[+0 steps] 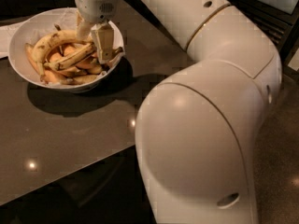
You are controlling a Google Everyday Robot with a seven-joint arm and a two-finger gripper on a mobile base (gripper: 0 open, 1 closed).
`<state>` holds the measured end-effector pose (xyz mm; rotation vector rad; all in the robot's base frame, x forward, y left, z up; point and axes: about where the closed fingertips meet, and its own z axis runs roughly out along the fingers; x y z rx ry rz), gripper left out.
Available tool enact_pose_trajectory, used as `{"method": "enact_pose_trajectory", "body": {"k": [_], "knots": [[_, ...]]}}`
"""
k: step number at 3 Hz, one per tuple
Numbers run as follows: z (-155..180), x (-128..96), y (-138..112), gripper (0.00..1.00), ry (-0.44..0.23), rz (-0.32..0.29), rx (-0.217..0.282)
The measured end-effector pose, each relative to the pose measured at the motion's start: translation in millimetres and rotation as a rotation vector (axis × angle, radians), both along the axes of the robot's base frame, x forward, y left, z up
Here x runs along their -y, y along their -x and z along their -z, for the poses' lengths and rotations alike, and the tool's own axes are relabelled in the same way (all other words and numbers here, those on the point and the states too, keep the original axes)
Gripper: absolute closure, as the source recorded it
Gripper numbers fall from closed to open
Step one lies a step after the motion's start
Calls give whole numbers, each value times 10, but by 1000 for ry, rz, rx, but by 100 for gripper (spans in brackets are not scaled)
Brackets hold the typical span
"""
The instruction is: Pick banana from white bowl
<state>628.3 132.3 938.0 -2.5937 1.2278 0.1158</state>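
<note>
The white bowl (28, 66) stands on the dark table at the upper left and holds several ripe, brown-spotted bananas (65, 59). My gripper (95, 40) reaches down into the bowl's right half, right on top of the banana pile. Its tip is level with the uppermost banana, which lies slanting across the pile. The bananas under the gripper are partly hidden by it.
My large white arm (205, 125) fills the right half of the view. A white napkin or paper (7, 36) lies at the left edge beside the bowl. The glossy dark tabletop (70, 139) ends in a front edge at the lower left.
</note>
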Motion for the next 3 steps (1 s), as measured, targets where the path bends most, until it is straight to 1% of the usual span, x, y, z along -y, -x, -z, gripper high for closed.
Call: {"method": "enact_pose_trajectory", "body": {"k": [2,3], "knots": [[116,5,-23,32,14,-2,-22],[98,7,-18,50,21,-9,-14]]}}
